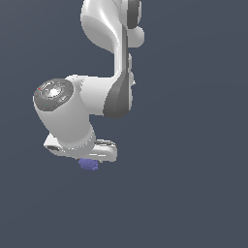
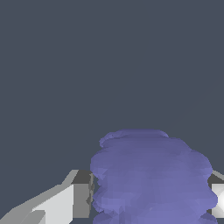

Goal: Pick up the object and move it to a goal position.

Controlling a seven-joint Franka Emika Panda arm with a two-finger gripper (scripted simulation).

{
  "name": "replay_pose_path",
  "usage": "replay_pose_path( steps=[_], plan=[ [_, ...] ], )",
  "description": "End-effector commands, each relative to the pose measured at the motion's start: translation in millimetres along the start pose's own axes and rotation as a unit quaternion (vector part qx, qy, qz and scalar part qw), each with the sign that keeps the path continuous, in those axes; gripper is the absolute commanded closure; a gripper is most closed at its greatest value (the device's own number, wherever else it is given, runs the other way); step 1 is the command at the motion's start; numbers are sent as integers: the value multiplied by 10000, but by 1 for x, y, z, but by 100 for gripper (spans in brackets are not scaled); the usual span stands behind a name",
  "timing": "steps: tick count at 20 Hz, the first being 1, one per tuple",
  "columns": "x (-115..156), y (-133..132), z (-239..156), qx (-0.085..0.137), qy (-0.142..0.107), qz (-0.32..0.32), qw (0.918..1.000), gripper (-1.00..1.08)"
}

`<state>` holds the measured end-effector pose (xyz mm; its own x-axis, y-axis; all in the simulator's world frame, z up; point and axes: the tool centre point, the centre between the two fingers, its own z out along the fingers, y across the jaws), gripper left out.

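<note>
The object (image 1: 89, 164) is a tiny blue-purple blocky lump right under the white hand of the arm in the exterior view. In the wrist view the object (image 2: 151, 177) fills the space between the two fingers. One grey-white finger (image 2: 81, 192) presses on one side of it and the other finger (image 2: 217, 199) shows on the opposite side. My gripper (image 2: 151, 201) is shut on the object. In the exterior view the gripper (image 1: 90, 162) is mostly hidden behind the wrist and hand.
The white arm (image 1: 109, 63) reaches down from the top of the exterior view. Around it is only a plain dark grey-blue ground (image 1: 193, 193) with no edges or other things in view.
</note>
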<state>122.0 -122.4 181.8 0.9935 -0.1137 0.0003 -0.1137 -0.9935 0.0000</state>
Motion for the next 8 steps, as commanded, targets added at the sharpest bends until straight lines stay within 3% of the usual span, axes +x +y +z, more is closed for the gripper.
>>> replay_pose_path(
  steps=[1, 8],
  plan=[
    [4, 2, -2, 0, 0, -2, 10000, 108],
    [8, 4, -5, 0, 0, -2, 10000, 108]
  ],
)
